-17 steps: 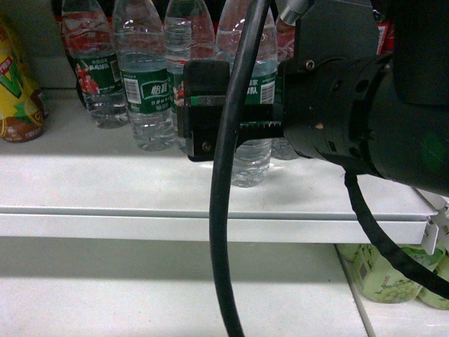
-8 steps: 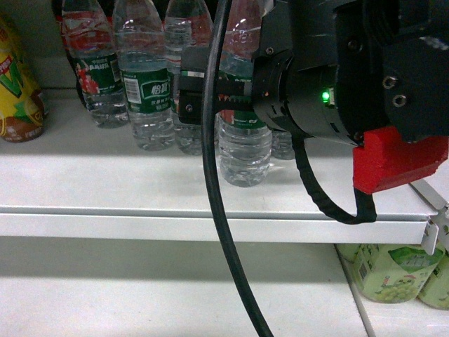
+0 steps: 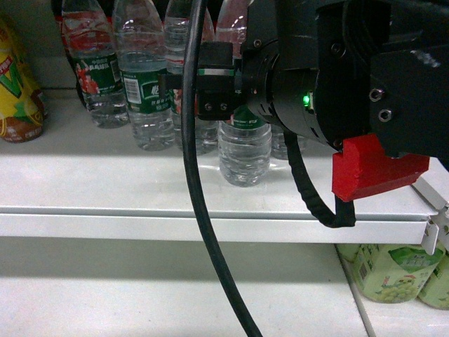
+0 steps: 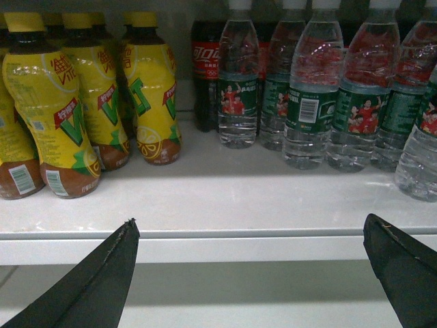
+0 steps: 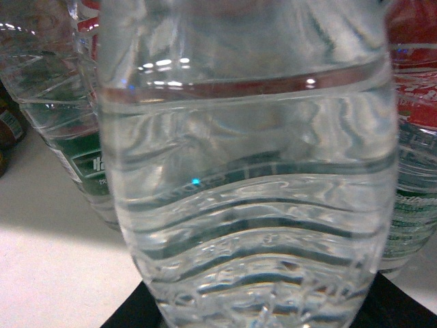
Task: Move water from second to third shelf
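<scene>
The water (image 3: 244, 151), a clear ribbed bottle with a green label, stands out in front of its row, near the shelf's front edge. My right gripper (image 3: 231, 105) is shut on it at label height, and one black finger (image 3: 214, 95) shows on its left side. The right wrist view is filled by the same bottle (image 5: 246, 191), held between the dark jaws of that gripper (image 5: 263, 307). I cannot tell whether its base touches the shelf. My left gripper (image 4: 249, 229) hangs open in front of the shelf edge with nothing in it.
More water bottles (image 4: 307, 102) stand in a row behind, with a cola bottle (image 4: 205, 68) further back. Yellow drink bottles (image 4: 61, 116) fill the left. The white shelf lip (image 3: 175, 225) runs across. A black cable (image 3: 200, 210) hangs in front. Pale green packs sit on the lower shelf, right.
My right wrist has turned and risen, bringing its red part into view. The gripper's finger has come in against the bottle. The bottle has stayed in place.
</scene>
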Controlling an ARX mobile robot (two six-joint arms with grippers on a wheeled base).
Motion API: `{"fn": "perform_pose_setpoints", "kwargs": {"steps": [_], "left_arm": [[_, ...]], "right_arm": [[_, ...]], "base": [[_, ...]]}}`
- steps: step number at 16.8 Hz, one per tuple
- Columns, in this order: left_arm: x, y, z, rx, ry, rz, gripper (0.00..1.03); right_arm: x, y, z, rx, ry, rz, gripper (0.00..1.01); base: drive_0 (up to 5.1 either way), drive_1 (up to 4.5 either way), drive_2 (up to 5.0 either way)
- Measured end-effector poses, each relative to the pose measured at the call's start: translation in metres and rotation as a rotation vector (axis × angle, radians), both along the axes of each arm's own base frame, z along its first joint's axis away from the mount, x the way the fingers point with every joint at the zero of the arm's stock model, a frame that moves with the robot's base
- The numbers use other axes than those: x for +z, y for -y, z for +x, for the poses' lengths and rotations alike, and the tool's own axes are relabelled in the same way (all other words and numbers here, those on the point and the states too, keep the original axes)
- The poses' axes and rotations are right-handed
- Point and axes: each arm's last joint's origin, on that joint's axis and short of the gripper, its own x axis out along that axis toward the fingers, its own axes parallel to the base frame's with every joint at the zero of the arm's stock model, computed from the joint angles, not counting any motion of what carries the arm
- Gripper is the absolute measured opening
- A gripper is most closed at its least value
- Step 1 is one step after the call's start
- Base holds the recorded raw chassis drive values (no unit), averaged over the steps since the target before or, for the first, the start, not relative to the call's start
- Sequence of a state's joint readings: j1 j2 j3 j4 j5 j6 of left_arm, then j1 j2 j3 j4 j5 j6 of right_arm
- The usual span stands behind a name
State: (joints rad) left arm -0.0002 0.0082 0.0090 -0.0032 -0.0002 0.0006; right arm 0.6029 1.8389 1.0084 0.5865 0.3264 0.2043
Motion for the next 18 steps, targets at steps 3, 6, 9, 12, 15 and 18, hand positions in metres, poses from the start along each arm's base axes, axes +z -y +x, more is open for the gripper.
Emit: {"fn": "perform_pose_setpoints", "kwargs": {"steps": [3, 6, 9, 12, 15, 18], "left_arm": [[0.000, 0.000, 0.000, 0.000, 0.000, 0.000, 0.98], [0.000, 0.000, 0.000, 0.000, 0.000, 0.000, 0.98], [0.000, 0.000, 0.000, 0.000, 0.000, 0.000, 0.98], [0.000, 0.000, 0.000, 0.000, 0.000, 0.000, 0.98], [0.000, 0.000, 0.000, 0.000, 0.000, 0.000, 0.98], [0.000, 0.000, 0.000, 0.000, 0.000, 0.000, 0.98]], "right_arm": [[0.000, 0.006, -0.017, 0.032, 0.027, -0.035, 0.41], [0.000, 0.026, -0.050, 0.094, 0.034, -0.073, 0.40], [0.000, 0.065, -0.075, 0.070, 0.028, -0.067, 0.40], [0.009, 0.114, -0.098, -0.020, 0.058, -0.044, 0.40], [0.014, 0.138, -0.116, -0.040, 0.073, -0.031, 0.40], [0.020, 0.179, -0.154, -0.149, 0.101, -0.030, 0.40]], "base": [[0.0, 0.00, 0.0], [0.0, 0.00, 0.0], [0.0, 0.00, 0.0], [0.0, 0.00, 0.0], [0.0, 0.00, 0.0], [0.0, 0.00, 0.0]]}}
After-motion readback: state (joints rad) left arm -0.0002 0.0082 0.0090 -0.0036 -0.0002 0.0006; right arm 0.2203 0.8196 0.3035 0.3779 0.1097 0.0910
